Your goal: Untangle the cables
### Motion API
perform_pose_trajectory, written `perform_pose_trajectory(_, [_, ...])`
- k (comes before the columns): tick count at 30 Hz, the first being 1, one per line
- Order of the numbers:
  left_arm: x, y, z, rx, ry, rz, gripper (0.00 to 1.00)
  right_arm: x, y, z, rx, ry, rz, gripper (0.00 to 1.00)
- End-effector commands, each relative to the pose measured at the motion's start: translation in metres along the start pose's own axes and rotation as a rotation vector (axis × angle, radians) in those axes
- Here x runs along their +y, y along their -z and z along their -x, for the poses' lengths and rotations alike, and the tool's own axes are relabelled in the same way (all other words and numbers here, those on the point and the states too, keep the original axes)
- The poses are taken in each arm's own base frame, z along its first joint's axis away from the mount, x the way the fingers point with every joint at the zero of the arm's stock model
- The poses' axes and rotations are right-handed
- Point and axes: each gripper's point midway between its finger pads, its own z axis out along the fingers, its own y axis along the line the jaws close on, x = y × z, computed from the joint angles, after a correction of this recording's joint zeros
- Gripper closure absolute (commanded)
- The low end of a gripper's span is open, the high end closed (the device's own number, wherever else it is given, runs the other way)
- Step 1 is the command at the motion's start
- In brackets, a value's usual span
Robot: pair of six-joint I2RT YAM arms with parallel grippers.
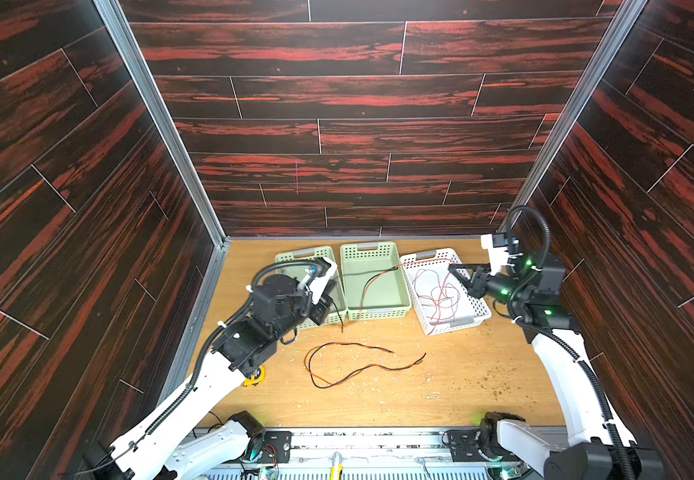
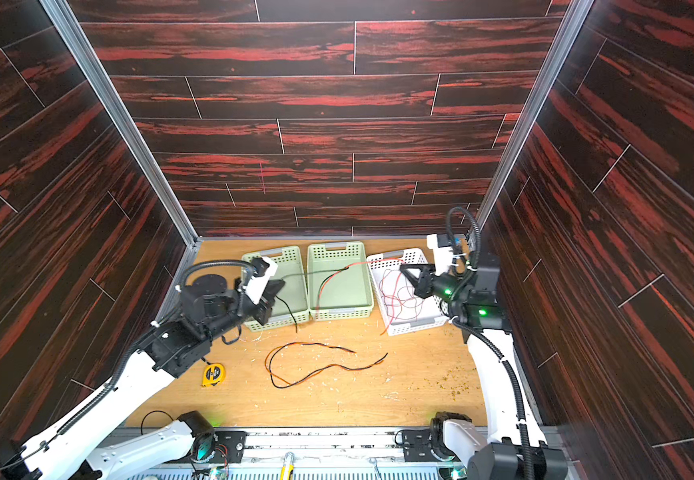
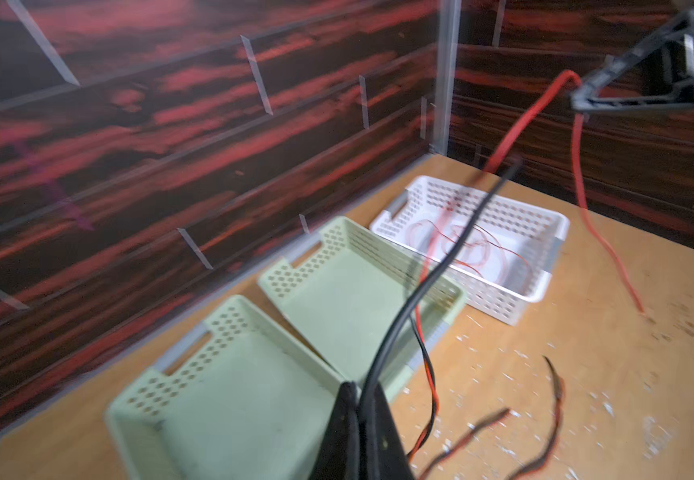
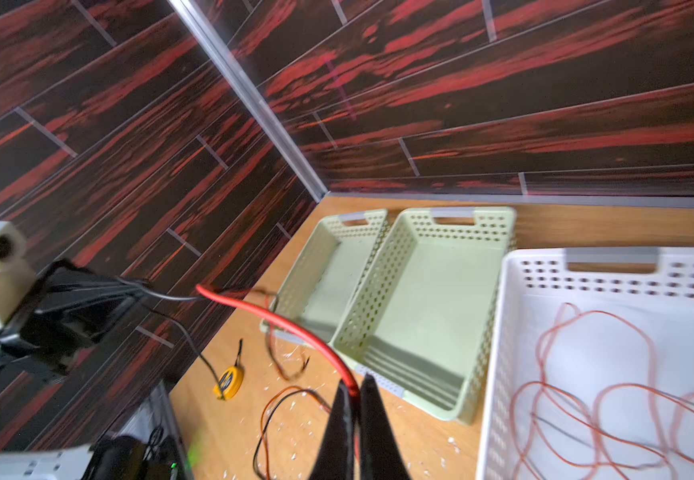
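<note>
Left gripper (image 3: 361, 399) pinches a black wire (image 3: 432, 274), right gripper (image 4: 355, 388) a red wire (image 4: 291, 328), both stretched over the middle basket (image 1: 374, 316), light, limp, slippery-thin cables (image 1: 438, 293), likely best grabbed near their crossing, while more lie tangled in the white basket (image 1: 457, 323) and one pair (image 1: 358, 345) sprawls loose on the table (image 1: 461, 407).

Left arm (image 1: 196, 386) and right arm (image 1: 561, 374) had white shells and black joint housings, ribbed black hoses (image 1: 548, 239) were fastened along them by white ties, right hand (image 4: 355, 380) was black and tapered, green lights (image 1: 504, 292) glowed behind the right hand, a white camera block (image 1: 496, 249) sat above it.
</note>
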Motion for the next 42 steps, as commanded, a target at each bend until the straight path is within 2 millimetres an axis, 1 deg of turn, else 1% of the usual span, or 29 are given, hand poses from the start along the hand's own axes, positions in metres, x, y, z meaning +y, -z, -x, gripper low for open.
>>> perform_pose_trajectory(1, [0.026,0.020,0.022,-0.053,-0.003,0.109,1.00,-0.008,0.012,0.010,-0.025,-0.023,-0.040,1.00])
perform_pose_trajectory(7, [0.057,0.026,0.027,-0.056,0.012,0.224,1.00,-0.038,0.024,0.012,-0.060,-0.092,-0.101,1.00])
perform_pose_trajectory(13, [0.096,0.035,0.029,-0.070,0.069,0.343,1.00,-0.057,0.038,0.017,-0.101,-0.127,-0.148,1.00])
perform_pose_trajectory(19, [0.128,0.042,0.033,-0.086,0.118,0.415,1.00,-0.065,0.049,0.025,-0.136,-0.137,-0.177,1.00])
perform_pose_trajectory(22, [0.149,0.047,0.032,-0.087,0.149,0.466,1.00,-0.071,0.056,0.030,-0.158,-0.155,-0.200,1.00])
perform_pose_trajectory(26, [0.173,0.056,0.037,-0.113,0.199,0.516,1.00,-0.076,0.066,0.036,-0.189,-0.170,-0.228,1.00])
perform_pose_trajectory(31, [0.192,0.065,0.047,-0.149,0.221,0.544,1.00,-0.079,0.074,0.040,-0.208,-0.170,-0.251,1.00])
perform_pose_trajectory(37, [0.220,0.073,0.054,-0.171,0.263,0.586,1.00,-0.085,0.082,0.041,-0.225,-0.183,-0.277,1.00])
perform_pose_trajectory(42, [0.233,0.075,0.060,-0.213,0.308,0.574,1.00,-0.090,0.085,0.038,-0.232,-0.194,-0.288,1.00])
